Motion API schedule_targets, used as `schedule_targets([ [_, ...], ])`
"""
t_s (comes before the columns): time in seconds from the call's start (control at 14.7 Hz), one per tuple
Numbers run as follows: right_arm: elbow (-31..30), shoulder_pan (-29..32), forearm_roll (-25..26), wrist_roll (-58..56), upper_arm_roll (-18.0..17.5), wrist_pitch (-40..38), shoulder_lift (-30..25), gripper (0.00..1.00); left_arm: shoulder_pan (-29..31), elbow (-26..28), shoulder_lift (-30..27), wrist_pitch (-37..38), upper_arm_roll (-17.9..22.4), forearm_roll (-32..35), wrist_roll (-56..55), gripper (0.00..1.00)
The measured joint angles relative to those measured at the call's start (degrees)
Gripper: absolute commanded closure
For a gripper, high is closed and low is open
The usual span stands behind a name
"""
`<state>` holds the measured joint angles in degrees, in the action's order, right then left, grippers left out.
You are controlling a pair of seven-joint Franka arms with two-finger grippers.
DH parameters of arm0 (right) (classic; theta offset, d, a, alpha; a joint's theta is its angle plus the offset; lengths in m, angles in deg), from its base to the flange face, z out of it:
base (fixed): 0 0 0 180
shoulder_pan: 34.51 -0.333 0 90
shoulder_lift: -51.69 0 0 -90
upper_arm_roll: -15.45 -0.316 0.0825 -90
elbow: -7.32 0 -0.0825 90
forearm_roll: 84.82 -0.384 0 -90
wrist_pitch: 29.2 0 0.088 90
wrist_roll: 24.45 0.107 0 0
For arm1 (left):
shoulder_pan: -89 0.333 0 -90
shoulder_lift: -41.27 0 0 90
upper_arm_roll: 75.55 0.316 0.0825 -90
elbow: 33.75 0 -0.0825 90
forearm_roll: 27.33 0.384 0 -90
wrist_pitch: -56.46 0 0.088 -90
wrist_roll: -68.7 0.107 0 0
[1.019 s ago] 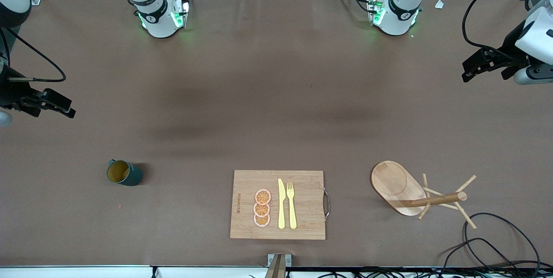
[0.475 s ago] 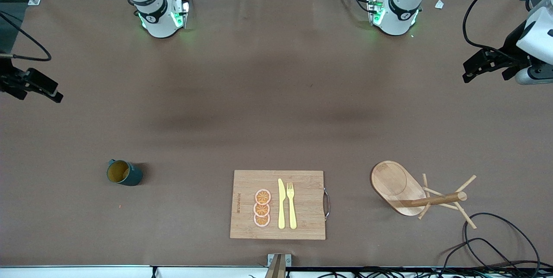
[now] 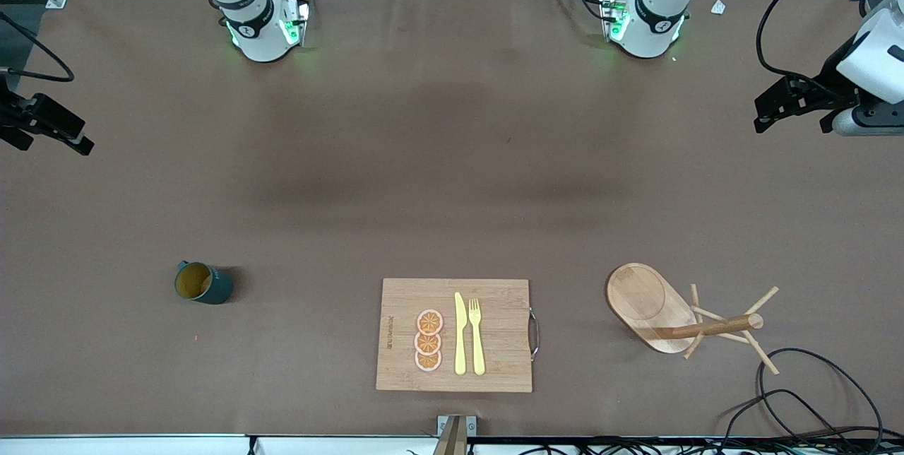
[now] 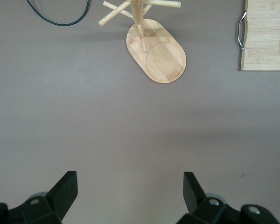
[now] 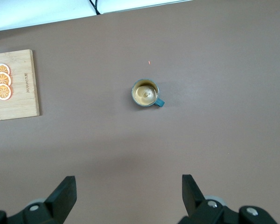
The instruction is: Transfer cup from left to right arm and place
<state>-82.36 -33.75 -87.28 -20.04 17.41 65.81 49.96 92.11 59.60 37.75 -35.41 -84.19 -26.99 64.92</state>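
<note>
The cup (image 3: 203,283) is a dark teal mug with an ochre inside. It stands upright on the brown table toward the right arm's end, about as near the front camera as the cutting board. The right wrist view shows the cup (image 5: 145,93) from above, with its small handle. My right gripper (image 3: 49,143) hangs high over the table's edge at the right arm's end, well away from the cup. It is open (image 5: 129,189) and holds nothing. My left gripper (image 3: 791,121) hovers over the left arm's end of the table, also open (image 4: 130,186) and holding nothing.
A bamboo cutting board (image 3: 494,299) with three orange slices, a yellow knife and a yellow fork lies at the middle near the front camera. A wooden mug tree (image 3: 678,314) on an oval base stands toward the left arm's end. Black cables (image 3: 798,384) loop beside it.
My right gripper has drawn back toward the table's edge at the right arm's end and away from the cup. The left gripper has barely shifted. The cup has not moved.
</note>
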Motion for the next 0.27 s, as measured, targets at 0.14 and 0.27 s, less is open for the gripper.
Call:
schedule_targets([
  [0.14,-0.02,0.0,0.08,0.01,-0.04,0.0,0.0,0.0,0.0,-0.09,0.0,0.0,0.0,0.0,0.01,0.0],
  [0.27,-0.06,0.0,0.11,0.01,-0.05,-0.01,0.0,0.0,0.0,-0.34,0.0,0.0,0.0,0.0,0.01,0.0],
])
